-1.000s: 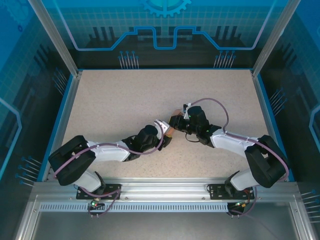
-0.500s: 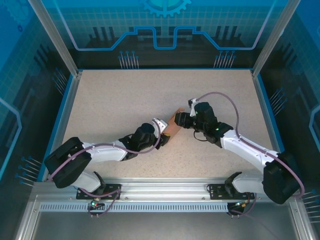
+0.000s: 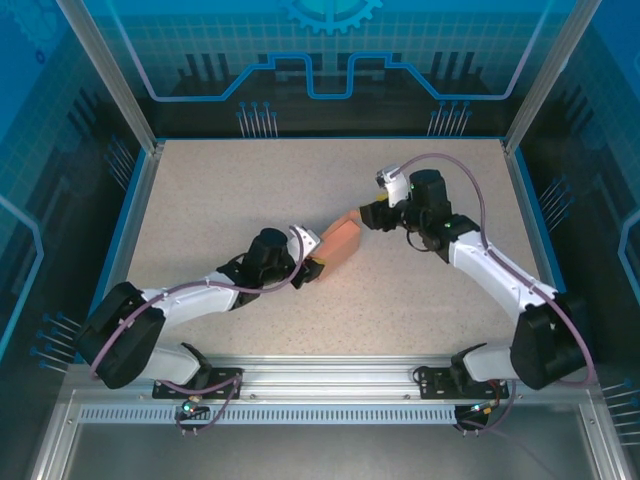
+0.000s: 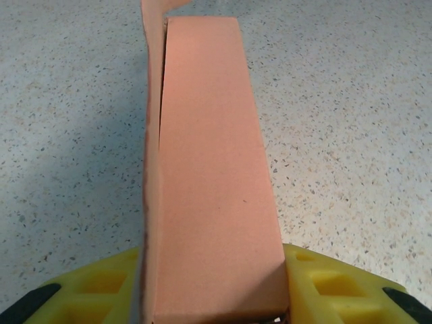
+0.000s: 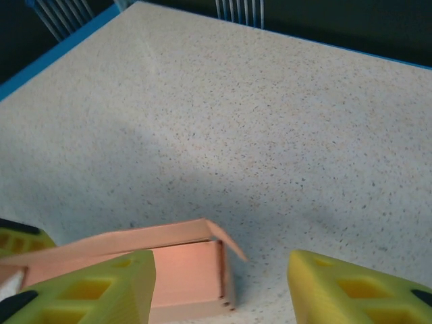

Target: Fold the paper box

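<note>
Cardboard, salmon-pink, thin and matte, with a faintly grainy face: paper box (image 3: 343, 240), folded into a long, narrow, square-edged tube. Seen from above, slanted near the middle of the table (image 3: 230, 180), between the two grippers. Up close in the left wrist view (image 4: 209, 175), flat top panel, crisp long creases, a seam gaping slightly down one side. At the far end, a loose flap (image 5: 228, 244) angled outward over the hollow, open mouth of the box (image 5: 182, 270). Near end clamped in the left gripper (image 3: 310, 262), ribbed yellow pads (image 4: 94, 287) pressed against both long sides, jaws about half closed on it (image 4: 212, 300). Right gripper (image 3: 373, 215) just at the far end, jaws spread wide and holding nothing; one yellow finger (image 5: 101, 283) in front of the box end, the box's end and flap showing between the two (image 5: 226, 290). Underneath, a beige, finely speckled, stone-like surface. Around it, a blue rim (image 3: 133, 235), purple cables (image 3: 452, 163) looped over black-and-white arms, and a ribbed aluminium rail (image 3: 330, 375) along the near edge.
</note>
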